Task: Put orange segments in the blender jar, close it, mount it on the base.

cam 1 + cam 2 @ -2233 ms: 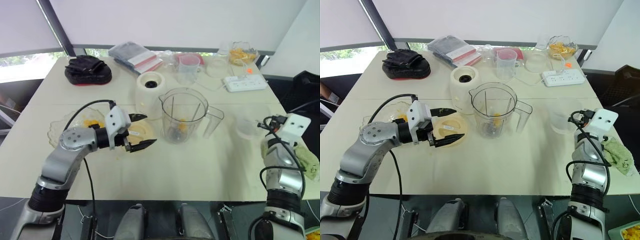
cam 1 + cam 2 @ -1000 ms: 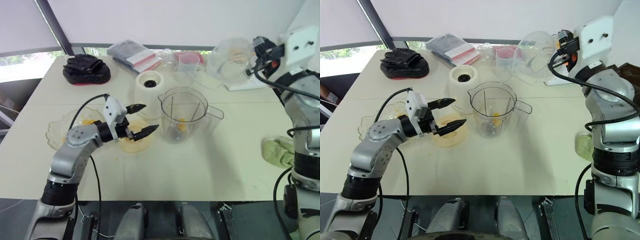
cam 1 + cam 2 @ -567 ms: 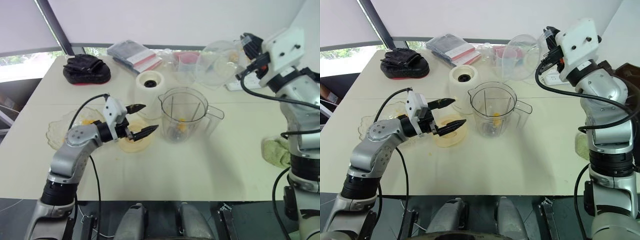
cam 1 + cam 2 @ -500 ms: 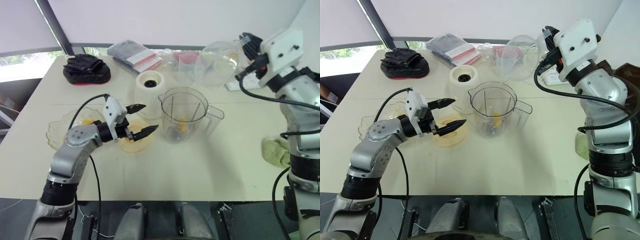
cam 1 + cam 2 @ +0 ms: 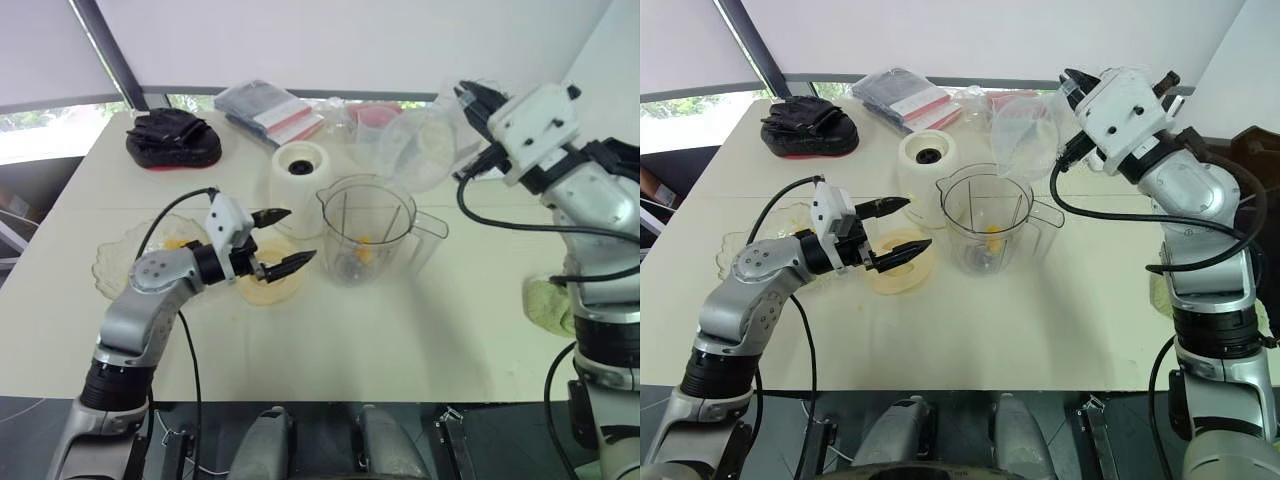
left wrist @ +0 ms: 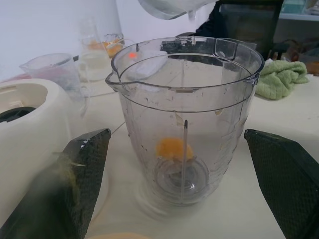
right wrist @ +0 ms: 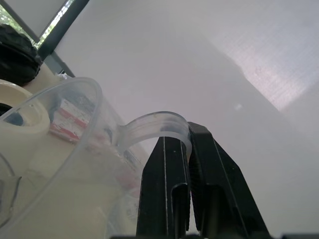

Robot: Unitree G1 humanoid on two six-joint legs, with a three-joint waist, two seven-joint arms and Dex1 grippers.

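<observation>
— Pale worktop [image 5: 400,330], jar in the middle: your blender jar [image 5: 367,230] stands upright just in front and to the right of the white blender base [image 5: 300,170]. Its top is open, and one orange segment [image 6: 171,148] lies at the bottom by the blades.

— What has changed on the right?

— Your right arm. About two seconds ago it hung low at the worktop's right edge. Now it is up and across, and in the last half second it has swung in towards the jar. Your right gripper [image 7: 187,142] is clenched on the loop handle [image 7: 154,122] of a clear plastic cup [image 5: 420,150]. The cup hangs tilted in the air behind and to the right of the jar's rim, apart from it.

— And the left side?

— It has hardly moved in the last second. Your left gripper [image 5: 302,234] hovers just beside the jar with its fingers spread and nothing in them, above a yellow disc [image 5: 268,290]. The glass dish [image 5: 112,262] with more segments sits further left.

— Where does that leave the task?

— Early, by my reading. Filling looks like the step in hand, but the cup seems to be on its way to be set down clear of the jar, and it looks empty. Set it down upright at the back of the worktop. Closing the jar and mounting it are not yet done.
</observation>
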